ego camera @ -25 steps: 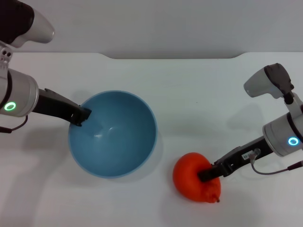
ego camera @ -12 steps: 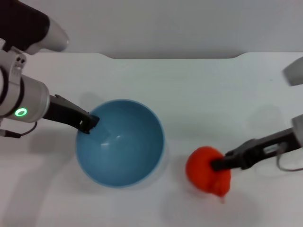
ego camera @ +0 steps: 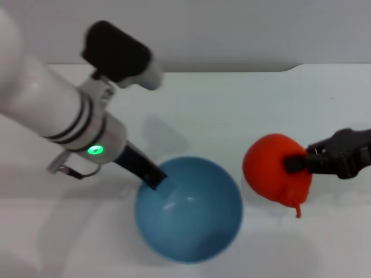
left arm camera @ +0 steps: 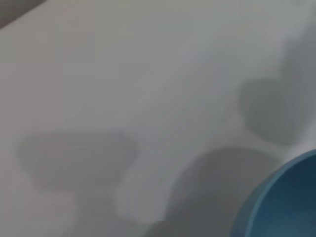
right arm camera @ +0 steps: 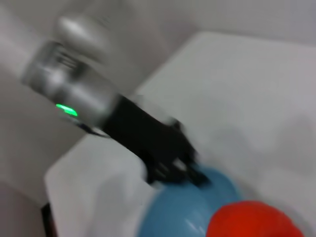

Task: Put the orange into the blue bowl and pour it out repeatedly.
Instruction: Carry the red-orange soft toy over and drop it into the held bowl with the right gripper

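The right hand [ego camera: 297,163] was clenched on the orange [ego camera: 276,170], holding it above the white bench [ego camera: 232,98], just right of the blue bowl [ego camera: 189,209]. The left hand [ego camera: 155,180] gripped the bowl's far-left rim.

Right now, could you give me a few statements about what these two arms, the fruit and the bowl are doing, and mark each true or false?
1. The orange lies inside the blue bowl. False: it is outside, beside the bowl, on the robot's right.
2. The right gripper holds the orange. True.
3. The left gripper grips the bowl's rim. True.
4. The bowl is tipped upside down. False: its opening faces up.
5. The bowl has fruit in it. False: nothing lies in it.
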`<state>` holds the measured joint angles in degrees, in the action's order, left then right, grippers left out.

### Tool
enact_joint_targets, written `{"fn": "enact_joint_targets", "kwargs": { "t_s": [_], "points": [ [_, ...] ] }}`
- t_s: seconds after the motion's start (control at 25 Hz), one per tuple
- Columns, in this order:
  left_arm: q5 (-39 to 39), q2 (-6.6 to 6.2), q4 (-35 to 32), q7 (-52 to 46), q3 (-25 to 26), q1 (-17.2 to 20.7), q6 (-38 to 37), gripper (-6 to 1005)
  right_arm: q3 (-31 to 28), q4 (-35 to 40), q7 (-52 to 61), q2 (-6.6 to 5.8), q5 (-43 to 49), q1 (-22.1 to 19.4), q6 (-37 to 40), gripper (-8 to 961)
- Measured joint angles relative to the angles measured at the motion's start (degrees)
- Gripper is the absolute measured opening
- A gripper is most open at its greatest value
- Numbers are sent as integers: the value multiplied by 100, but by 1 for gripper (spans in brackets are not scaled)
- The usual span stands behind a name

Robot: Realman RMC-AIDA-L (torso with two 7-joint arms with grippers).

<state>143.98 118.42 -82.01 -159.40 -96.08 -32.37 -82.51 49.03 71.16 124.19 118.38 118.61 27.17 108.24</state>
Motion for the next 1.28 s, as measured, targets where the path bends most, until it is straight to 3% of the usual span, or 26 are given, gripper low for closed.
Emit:
{"fn": "enact_joint_targets", "kwargs": {
  "t_s": [0.28,0.72,0.8,1.12,1.28],
  "points": [
    [-128,51,438,-322,-732,-648,453,-2,784,1,-211,17,-237,217,-3,27],
    [-492,29,493,-308,-786,-798,692,-2,1741,-554,-298,25,116,486,-784,28],
    [-491,24,493,-302,-783,-799,690,-2,1771,-553,-288,30,131,496,-792,187],
    [-430,13,494,-278,-762,-818,673,-1,1685,-307,84,4,285,418,-742,360],
    [-408,6,495,-268,-740,-862,667,-1,1370,-71,370,2,441,298,-739,432]
  ]
}}
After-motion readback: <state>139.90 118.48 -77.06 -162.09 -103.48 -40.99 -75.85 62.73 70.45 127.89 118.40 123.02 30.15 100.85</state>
